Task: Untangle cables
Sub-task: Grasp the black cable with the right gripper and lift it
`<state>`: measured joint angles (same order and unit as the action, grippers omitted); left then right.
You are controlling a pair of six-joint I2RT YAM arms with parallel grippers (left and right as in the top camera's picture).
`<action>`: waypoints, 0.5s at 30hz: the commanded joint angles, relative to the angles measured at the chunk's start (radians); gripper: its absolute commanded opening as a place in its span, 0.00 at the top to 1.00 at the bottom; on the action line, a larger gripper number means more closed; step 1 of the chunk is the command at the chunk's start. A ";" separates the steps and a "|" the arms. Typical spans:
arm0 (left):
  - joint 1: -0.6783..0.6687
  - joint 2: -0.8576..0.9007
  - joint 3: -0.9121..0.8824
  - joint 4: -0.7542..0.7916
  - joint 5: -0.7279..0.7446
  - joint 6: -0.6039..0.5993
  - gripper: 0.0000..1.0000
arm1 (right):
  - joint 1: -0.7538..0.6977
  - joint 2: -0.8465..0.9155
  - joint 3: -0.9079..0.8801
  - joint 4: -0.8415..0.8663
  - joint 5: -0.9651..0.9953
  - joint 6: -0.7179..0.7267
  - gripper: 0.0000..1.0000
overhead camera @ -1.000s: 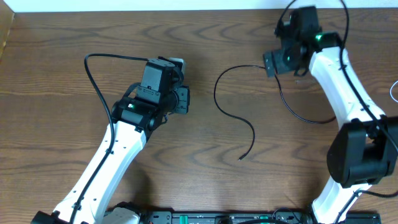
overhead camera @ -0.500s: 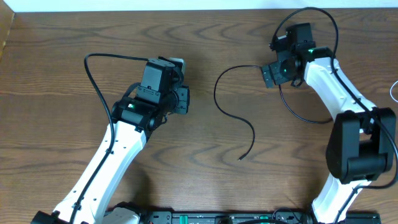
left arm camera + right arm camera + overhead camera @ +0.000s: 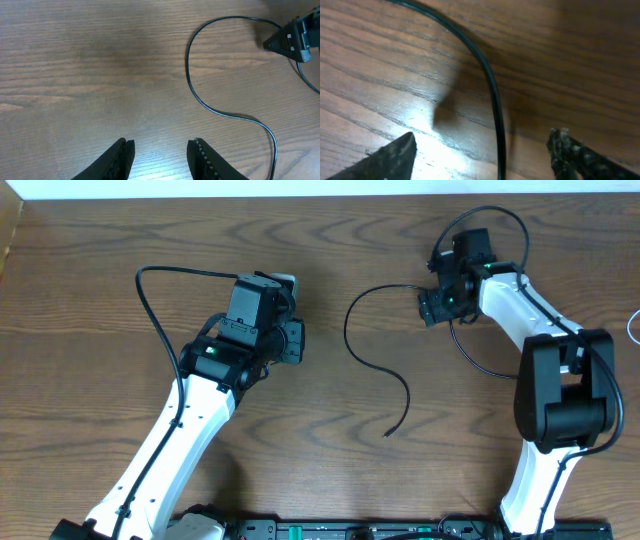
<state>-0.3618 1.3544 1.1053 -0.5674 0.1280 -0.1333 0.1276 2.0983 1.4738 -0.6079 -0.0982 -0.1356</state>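
Cable (image 3: pixel 348 338), thin and black, lay in an S-curve on the wooden surface (image 3: pixel 100 260), its middle beneath the right claw (image 3: pixel 482 136) at 2 o'clock, its free tip toward 6 o'clock; that claw's jaws stood apart, straddling it untouched; the left claw (image 3: pixel 161 144), at 9 o'clock, gaped empty.

Brown wood-grain table (image 3: pixel 330 480); white strip (image 3: pixel 200 188) along far edge.
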 commanded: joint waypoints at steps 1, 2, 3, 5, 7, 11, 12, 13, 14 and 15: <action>0.000 -0.002 -0.005 -0.001 -0.009 0.009 0.60 | -0.010 0.023 -0.004 0.010 -0.029 0.011 0.26; 0.001 -0.002 -0.005 -0.001 -0.009 0.009 0.60 | -0.010 0.023 -0.004 0.014 -0.029 0.011 0.30; 0.001 -0.002 -0.005 -0.001 -0.009 0.010 0.60 | -0.010 0.023 -0.004 0.015 -0.029 0.011 0.33; 0.001 -0.002 -0.005 -0.001 -0.009 0.009 0.60 | -0.012 0.023 -0.004 0.017 -0.032 0.019 0.44; 0.000 -0.002 -0.005 -0.001 -0.009 0.009 0.60 | -0.016 0.023 -0.004 0.017 -0.062 0.019 0.90; 0.001 -0.002 -0.005 -0.008 -0.009 0.009 0.60 | -0.015 0.023 -0.004 0.017 -0.070 0.051 0.99; 0.001 -0.002 -0.005 -0.010 -0.009 0.009 0.60 | -0.016 0.022 -0.002 0.016 -0.077 0.073 0.99; 0.001 -0.002 -0.005 -0.012 -0.009 0.010 0.60 | -0.016 0.020 0.002 0.015 -0.094 0.082 0.99; 0.001 -0.002 -0.005 -0.014 -0.009 0.010 0.60 | -0.018 0.016 0.008 0.013 -0.116 0.083 0.99; 0.001 -0.002 -0.005 -0.017 -0.009 0.009 0.60 | -0.018 0.007 0.018 0.005 -0.136 0.084 0.99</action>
<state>-0.3618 1.3544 1.1053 -0.5766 0.1280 -0.1333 0.1150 2.1132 1.4738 -0.5938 -0.1673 -0.0879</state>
